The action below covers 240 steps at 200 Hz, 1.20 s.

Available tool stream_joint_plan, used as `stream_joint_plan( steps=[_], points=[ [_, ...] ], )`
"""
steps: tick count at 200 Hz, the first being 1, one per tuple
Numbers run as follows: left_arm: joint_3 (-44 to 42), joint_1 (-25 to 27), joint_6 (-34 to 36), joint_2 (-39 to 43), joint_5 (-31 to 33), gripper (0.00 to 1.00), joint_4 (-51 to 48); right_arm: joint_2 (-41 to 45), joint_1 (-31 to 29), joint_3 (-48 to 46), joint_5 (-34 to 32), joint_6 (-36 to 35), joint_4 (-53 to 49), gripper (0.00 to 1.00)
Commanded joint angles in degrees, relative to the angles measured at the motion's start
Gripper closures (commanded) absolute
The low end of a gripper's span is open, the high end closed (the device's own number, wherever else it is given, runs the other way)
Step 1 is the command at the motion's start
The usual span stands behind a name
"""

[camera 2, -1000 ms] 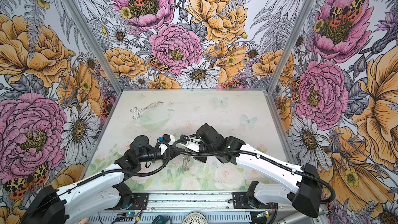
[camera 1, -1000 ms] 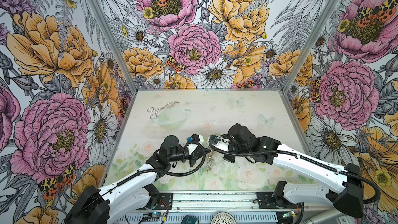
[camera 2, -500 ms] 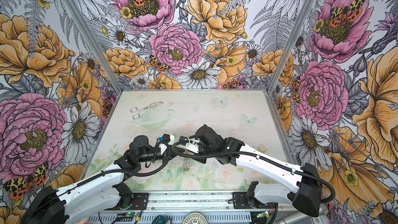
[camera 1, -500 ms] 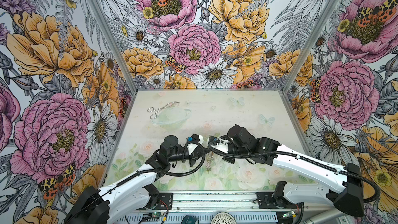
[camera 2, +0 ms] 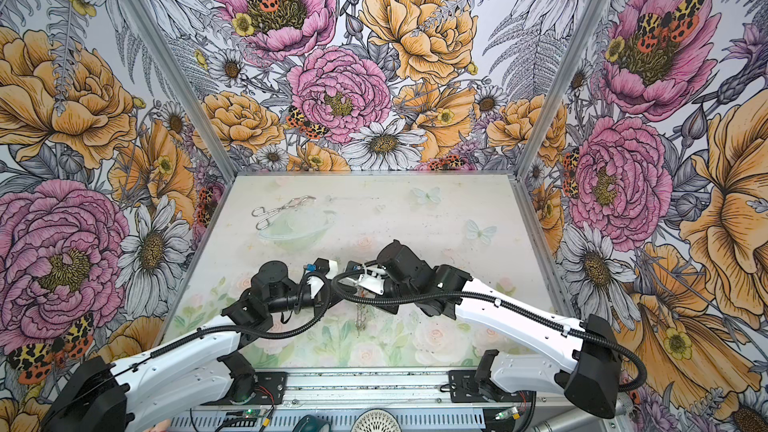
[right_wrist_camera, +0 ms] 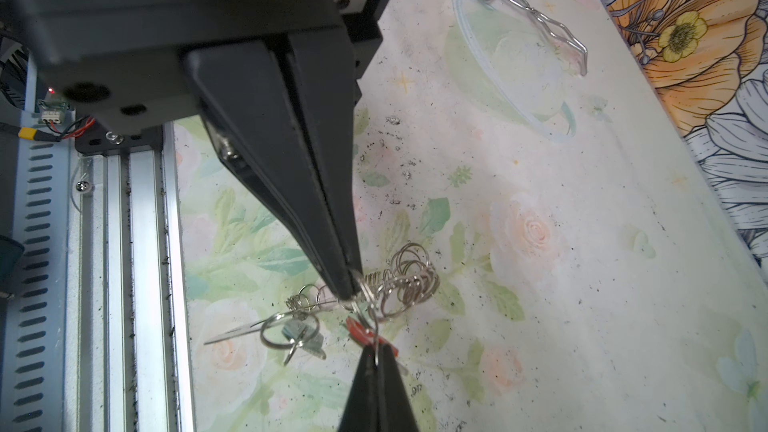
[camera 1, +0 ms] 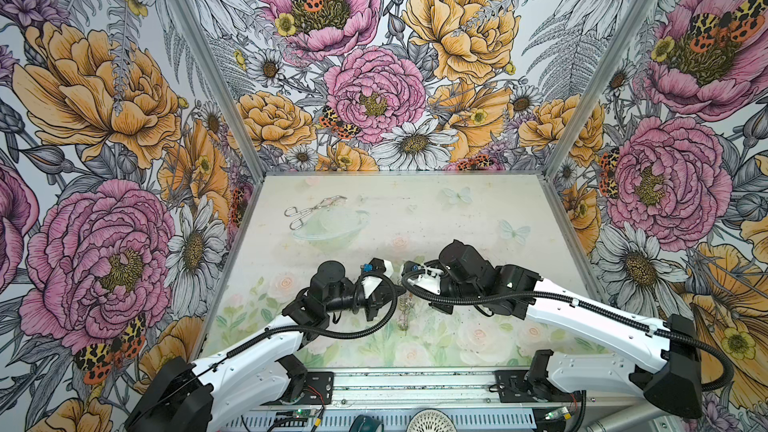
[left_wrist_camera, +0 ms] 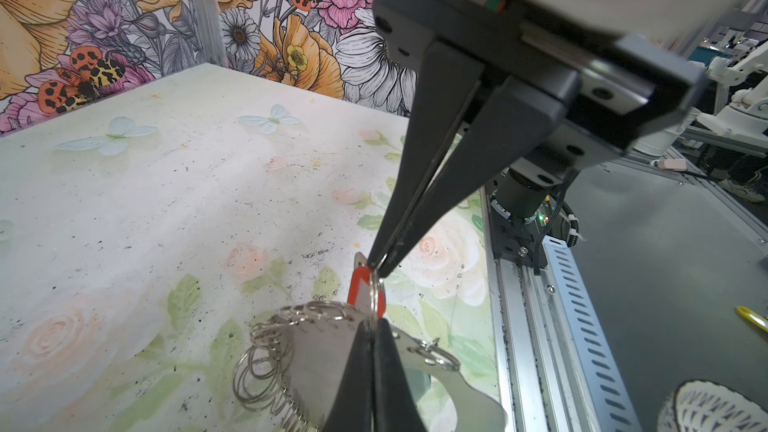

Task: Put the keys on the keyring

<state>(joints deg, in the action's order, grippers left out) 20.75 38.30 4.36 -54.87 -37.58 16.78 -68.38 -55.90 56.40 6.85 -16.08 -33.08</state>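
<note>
Pinching keyring (left_wrist_camera: 316, 351), left tool (left_wrist_camera: 373, 323); right tool (left_wrist_camera: 376, 271), keys (left_wrist_camera: 360, 284); label (left_wrist_camera: 366, 292) unreadable.

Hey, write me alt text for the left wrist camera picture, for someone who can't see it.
Two shut black tools meet tip to tip above a flowery table. The right tool pinches the keys at their red tag and silver ring. The left tool grips the keyring, a grey hoop fringed with small rings.
</note>
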Motion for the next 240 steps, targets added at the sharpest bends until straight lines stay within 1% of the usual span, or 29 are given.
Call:
stream_joint_plan(
  steps=[1, 14, 27, 50, 58, 74, 101, 132, 156, 177, 192, 214, 240],
  points=[
    [1.41, -0.77, -0.62, 0.67, 2.08, 1.0, 1.15, 0.54, 0.87, 0.35, 0.04, 3.09, 1.38, 1.0],
    [1.35, -0.94, -0.56, 0.86, 3.1, 1.0, 0.99, -0.23, 2.72, 1.42, 0.34, 7.09, 0.29, 1.0],
    [1.15, -1.2, -0.36, 1.55, 4.42, 1.0, 0.63, -1.29, 4.17, 3.15, 0.0, 11.17, -3.04, 1.0],
    [0.36, -1.67, -0.07, 3.15, 7.58, 1.0, 0.7, -3.59, 5.53, 5.4, -4.79, 19.56, -10.4, 1.0],
    [0.01, -1.93, -0.01, 3.74, 8.7, 1.0, 0.76, -4.35, 5.89, 5.65, -5.47, 22.31, -12.91, 1.0],
    [-0.67, -2.84, -0.14, 5.0, 10.24, 1.0, 1.15, -5.38, 5.93, 5.03, -5.94, 27.29, -16.3, 1.0],
    [-1.66, -3.82, -0.5, 6.89, 11.06, 1.0, 1.47, -5.8, 5.91, 3.23, -6.5, 35.28, -20.39, 1.0],
    [-1.94, -4.07, -0.63, 7.55, 11.39, 1.0, 1.59, -4.12, 5.33, 0.77, -5.78, 41.64, -25.62, 1.0],
    [-1.99, -4.02, -0.58, 7.58, 11.35, 1.0, 1.59, -3.87, 5.3, -1.14, -4.85, 45.19, -29.32, 1.0],
    [-2.12, -4.03, -0.76, 8.02, 11.29, 1.0, 1.67, -5.98, 5.27, -3.42, -4.19, 47.0, -29.26, 1.0],
    [-2.29, -4.02, -0.83, 8.48, 11.29, 1.0, 1.72, -8.69, 5.35, -3.41, -6.32, 46.63, -29.23, 1.0],
    [-2.62, -4.03, -1.01, 8.97, 11.16, 1.0, 2.06, -13.63, 6.89, -0.72, -8.93, 45.26, -28.67, 1.0],
    [-2.71, -4.02, -0.94, 9.38, 11.2, 1.0, 2.09, -20.26, 9.44, 2.62, -9.45, 42.65, -26.61, 1.0]
  ],
)
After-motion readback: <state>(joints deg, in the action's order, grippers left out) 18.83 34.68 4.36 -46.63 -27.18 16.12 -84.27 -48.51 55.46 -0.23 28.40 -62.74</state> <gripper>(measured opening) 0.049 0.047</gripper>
